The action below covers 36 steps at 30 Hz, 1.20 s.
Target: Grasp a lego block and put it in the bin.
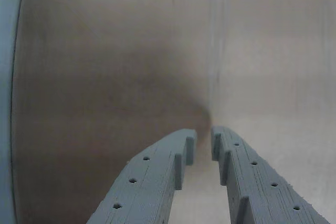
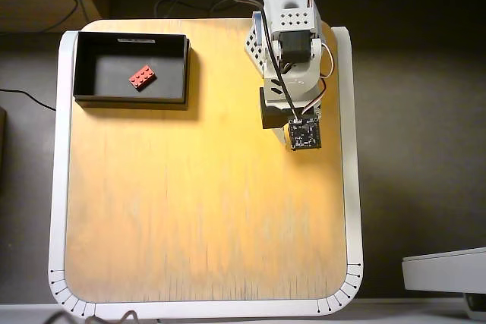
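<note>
Up at about eleven o'clock on the wooden board (image 2: 197, 210), in the overhead view, I see the bin (image 2: 182, 66) sitting close to the board's left and far edges, and the lego block (image 2: 142, 77) lies flat on the bin's dark floor, turned at a slant, a little right of the floor's middle and clear of all four walls. My arm (image 2: 287, 28) comes in from twelve o'clock and folds over the board's one o'clock area, well apart from the bin, with a small black square circuit board (image 2: 304, 134) at its lower end. From above I cannot see the fingertips, since the arm's body covers them. Through the wrist view the gripper (image 1: 203, 142) enters from six o'clock: two grey printed fingers (image 1: 152, 182) with small holes along them, their tips drawn close with only a narrow slit of bare wood showing between, and nothing held in that slit. Bare, blurred wood fills what else the wrist view shows, with a pale strip along the nine o'clock edge.
</note>
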Available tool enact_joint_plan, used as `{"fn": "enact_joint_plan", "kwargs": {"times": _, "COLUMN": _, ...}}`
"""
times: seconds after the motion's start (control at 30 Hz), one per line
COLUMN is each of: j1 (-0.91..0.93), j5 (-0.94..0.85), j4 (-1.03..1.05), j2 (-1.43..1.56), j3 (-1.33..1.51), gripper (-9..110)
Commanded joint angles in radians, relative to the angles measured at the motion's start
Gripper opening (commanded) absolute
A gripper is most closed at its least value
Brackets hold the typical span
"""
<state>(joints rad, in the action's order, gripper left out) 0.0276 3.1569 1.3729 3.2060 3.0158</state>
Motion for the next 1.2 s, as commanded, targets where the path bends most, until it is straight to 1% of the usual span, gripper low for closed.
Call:
{"fn": "enact_joint_plan", "kwargs": {"times": 0.0, "j1": 0.015, "j5": -0.006, "j4": 0.014, "j2": 0.091, "j3": 0.156, "gripper": 0}}
{"fn": "enact_joint_plan", "kwargs": {"times": 0.1, "j1": 0.015, "j5": -0.018, "j4": 0.014, "j2": 0.091, "j3": 0.158, "gripper": 0}}
{"fn": "enact_joint_plan", "kwargs": {"times": 0.2, "j1": 0.014, "j5": -0.071, "j4": 0.014, "j2": 0.092, "j3": 0.158, "gripper": 0}}
{"fn": "enact_joint_plan", "kwargs": {"times": 1.17, "j1": 0.014, "j5": -0.075, "j4": 0.014, "j2": 0.092, "j3": 0.158, "gripper": 0}}
